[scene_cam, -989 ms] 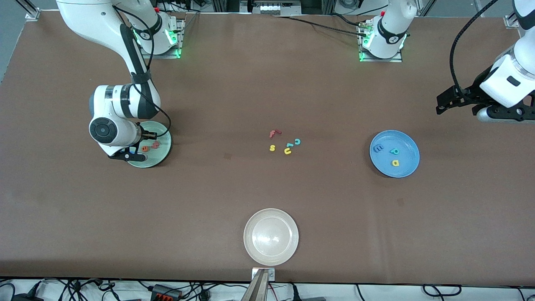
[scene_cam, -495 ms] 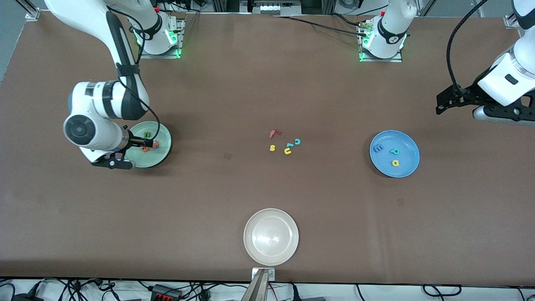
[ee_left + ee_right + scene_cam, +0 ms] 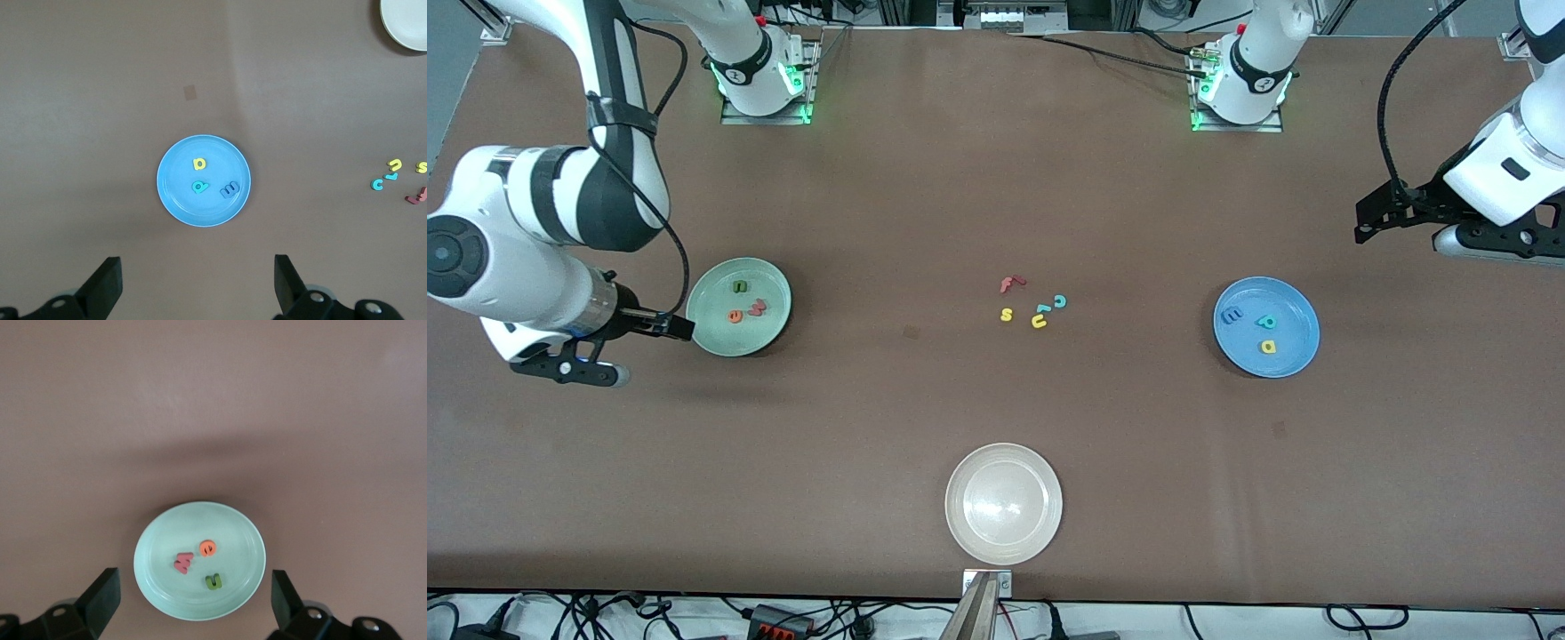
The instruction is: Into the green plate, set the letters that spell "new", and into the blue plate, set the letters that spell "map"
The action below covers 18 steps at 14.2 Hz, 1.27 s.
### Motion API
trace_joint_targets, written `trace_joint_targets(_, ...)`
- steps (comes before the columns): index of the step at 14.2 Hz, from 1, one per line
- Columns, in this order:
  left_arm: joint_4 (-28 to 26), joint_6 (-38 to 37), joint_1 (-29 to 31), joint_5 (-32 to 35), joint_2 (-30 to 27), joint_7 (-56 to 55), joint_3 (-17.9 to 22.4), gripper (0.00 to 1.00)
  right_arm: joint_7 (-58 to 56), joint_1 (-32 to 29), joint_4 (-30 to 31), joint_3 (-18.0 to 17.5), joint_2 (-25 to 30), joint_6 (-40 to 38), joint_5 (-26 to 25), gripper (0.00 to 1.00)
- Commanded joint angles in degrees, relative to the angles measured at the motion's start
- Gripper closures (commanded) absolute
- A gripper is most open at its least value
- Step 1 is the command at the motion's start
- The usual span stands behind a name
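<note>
The dark green "n" (image 3: pixel 739 286), the orange "e" (image 3: pixel 735 316) and the pinkish-red "w" (image 3: pixel 757 308) all lie in the green plate (image 3: pixel 716 336), which sits toward the right arm's end of the table; the "e" and "w" are close together, the "n" a little apart and farther from the front camera. The blue "m" (image 3: pixel 1232 315), the teal "p" (image 3: pixel 1265 322) and the yellow "a" (image 3: pixel 1267 347) lie in the blue plate (image 3: pixel 1294 358), toward the left arm's end. Between the two plates, on the bare brown table (image 3: pixel 871 222), a small cluster of letters lies: a red "f" (image 3: pixel 1010 284), a yellow "s" (image 3: pixel 1007 314), a yellow "u" (image 3: pixel 1039 322) and a teal "c" (image 3: pixel 1059 301), with another small teal piece among them. A whitish-beige plate (image 3: pixel 1004 542) stands nearest the front camera. The right gripper (image 3: pixel 193 603) hangs above the table just beside the green plate, fingers spread wide and empty. The left gripper (image 3: pixel 197 283) is high over the table near the blue plate, fingers likewise spread and empty.
</note>
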<state>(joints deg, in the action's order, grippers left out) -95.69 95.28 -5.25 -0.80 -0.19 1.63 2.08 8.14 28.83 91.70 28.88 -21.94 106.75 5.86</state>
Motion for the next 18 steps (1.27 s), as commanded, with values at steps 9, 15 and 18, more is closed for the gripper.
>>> trace_joint_targets(9, -0.38, -0.01, 0.15, -0.25, -0.51, 1.27, -0.06, 0.00, -6.91, -33.57, -5.30, -27.21, 13.15, -7.08, -4.27, 0.00)
trace_joint_targets(15, -0.38, -0.19, 0.06, -0.25, -0.60, 1.27, -0.06, 0.00, -7.26, -34.01, -6.62, -28.88, 16.05, -12.70, -6.21, 0.00)
trace_joint_targets(18, -0.38, -0.18, 0.06, -0.25, -0.60, 1.18, -0.06, 0.00, -10.76, -34.97, -6.62, -29.06, 16.14, -12.27, -7.35, 0.00)
